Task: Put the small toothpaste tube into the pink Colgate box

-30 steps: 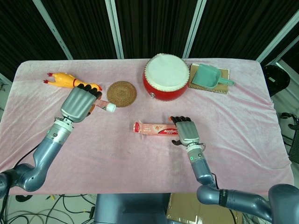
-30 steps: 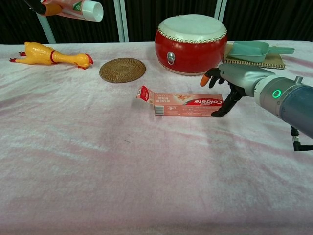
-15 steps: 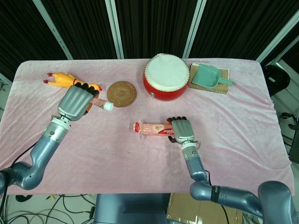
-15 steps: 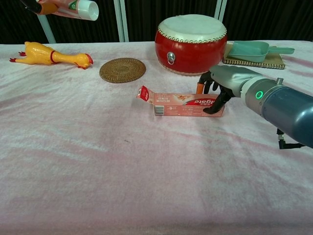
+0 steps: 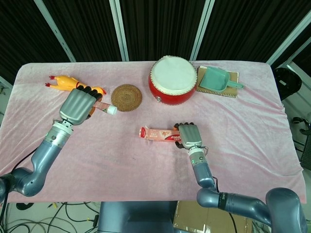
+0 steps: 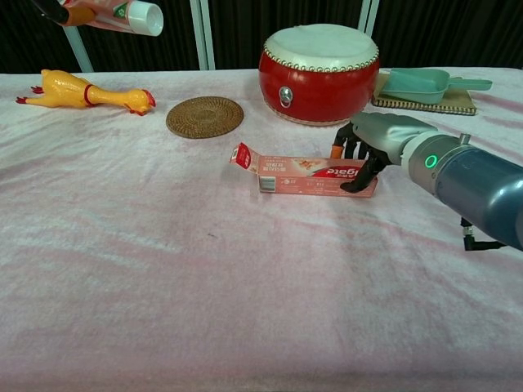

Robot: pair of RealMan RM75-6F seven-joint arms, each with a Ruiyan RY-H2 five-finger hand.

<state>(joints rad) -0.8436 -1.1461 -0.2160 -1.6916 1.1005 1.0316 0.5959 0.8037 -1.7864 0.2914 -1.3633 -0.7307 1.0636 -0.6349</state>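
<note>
- The long pink cardboard Colgate box (image 5: pixel 162 135) lies flat on the pink cloth-covered table (image 5: pixel 252 126), in front of the red round drum with a white skin (image 5: pixel 173 79). Its red-and-white end flap (image 6: pixel 243 156) stands open at the end away from the right robot hand, and red lettering runs along its top face.
- The right robot hand (image 5: pixel 189 136) grips the closed end of the box, fingers (image 6: pixel 357 149) curled over the top and the thumb against the front side.
- The small toothpaste tube (image 5: pixel 105 108), pinkish with a white round cap (image 6: pixel 145 18) and a bit of green print, is held off the table by the left robot hand (image 5: pixel 77 107), to the left of the drum. Its cap points toward the drum.
- A yellow rubber chicken toy (image 5: pixel 65 83) lies beyond that hand, further left of the drum.
- A round woven brown coaster (image 5: pixel 127 97) sits just left of the drum.
- A teal plastic scoop (image 5: pixel 217 79) rests on a tan mat (image 5: pixel 233 77) just right of the drum.
</note>
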